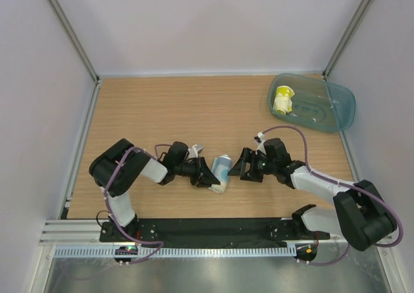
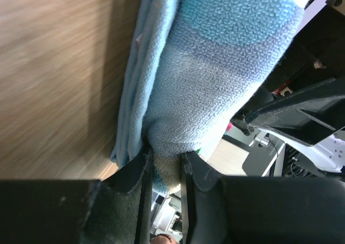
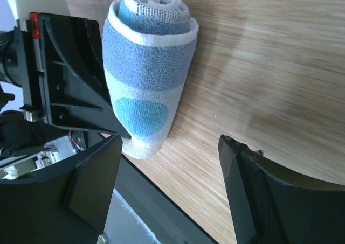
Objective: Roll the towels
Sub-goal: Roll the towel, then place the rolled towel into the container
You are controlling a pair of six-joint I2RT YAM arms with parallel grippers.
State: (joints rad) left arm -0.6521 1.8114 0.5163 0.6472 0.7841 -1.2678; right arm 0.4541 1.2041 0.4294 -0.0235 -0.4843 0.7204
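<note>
From above, the yellow towel (image 1: pixel 283 99) is lying rolled in the tray (image 1: pixel 323 115), far right; the blue towel (image 1: pixel 221 172) is sitting rolled between the arms near the counter's (image 1: pixel 162 112) front edge. Left wrist: the left gripper (image 2: pixel 164 166) is pinching its end, jaws narrow. Right wrist: the right gripper (image 3: pixel 170 147) is standing wide, holding nothing. Seemingly only traying the blue roll is remaining.

In your left wrist view the blue towel (image 2: pixel 215 82) runs off the top edge, and its lower end disappears between the fingers of the left claw (image 2: pixel 164 171). The bench (image 2: pixel 54 66) there is blurred. From above, the yellow towel (image 1: pixel 283 99) in the tray (image 1: pixel 339 108) is too small for you to read its print. In the right wrist view, the right claw (image 3: pixel 170 152) is cut off by the bottom edge.
</note>
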